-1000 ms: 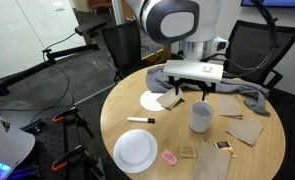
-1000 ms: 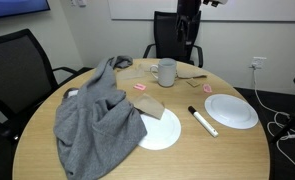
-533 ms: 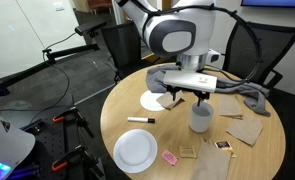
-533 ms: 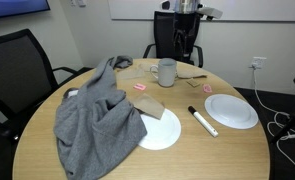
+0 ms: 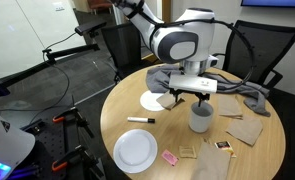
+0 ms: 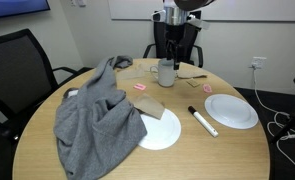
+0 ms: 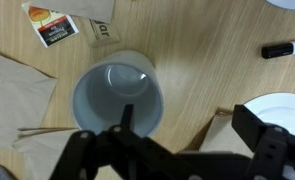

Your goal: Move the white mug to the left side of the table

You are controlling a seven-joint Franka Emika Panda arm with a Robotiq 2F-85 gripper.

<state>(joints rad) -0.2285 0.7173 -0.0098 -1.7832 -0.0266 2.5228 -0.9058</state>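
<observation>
Right now the white mug (image 5: 200, 118) stands upright on the round wooden worktop (image 5: 124, 103), toward the side where the brown napkins (image 5: 245, 130) lie, and the tool (image 5: 198, 100) hangs directly above it, spread wide and holding nothing. The wrist view looks straight down into the mug (image 7: 118, 100), which is empty, with the two dark fingers (image 7: 265, 145) apart at the bottom of the picture.

The mug looks like stiff glazed ceramic: moderately heavy for its size, smooth enough to slip, and likely to chip if dropped or knocked. No handle is clear in these views. The safest hold is probably across the cylinder below the rim, one finger on each side, or over the rim with one finger inside.

Room is limited close by. A napkin (image 7: 17, 85) and printed sachets (image 7: 49, 25) lie just beside the base, and a thin stick lies near it. A black marker (image 5: 140, 120), two white plates (image 5: 135, 151) and a grey cloth (image 6: 92, 110) take up much of the rest. Bare wood shows between the marker and the far plate (image 5: 152, 101). Lifting well clear before crossing seems wiser than sliding, with the set-down kept back from the worktop's edge.
</observation>
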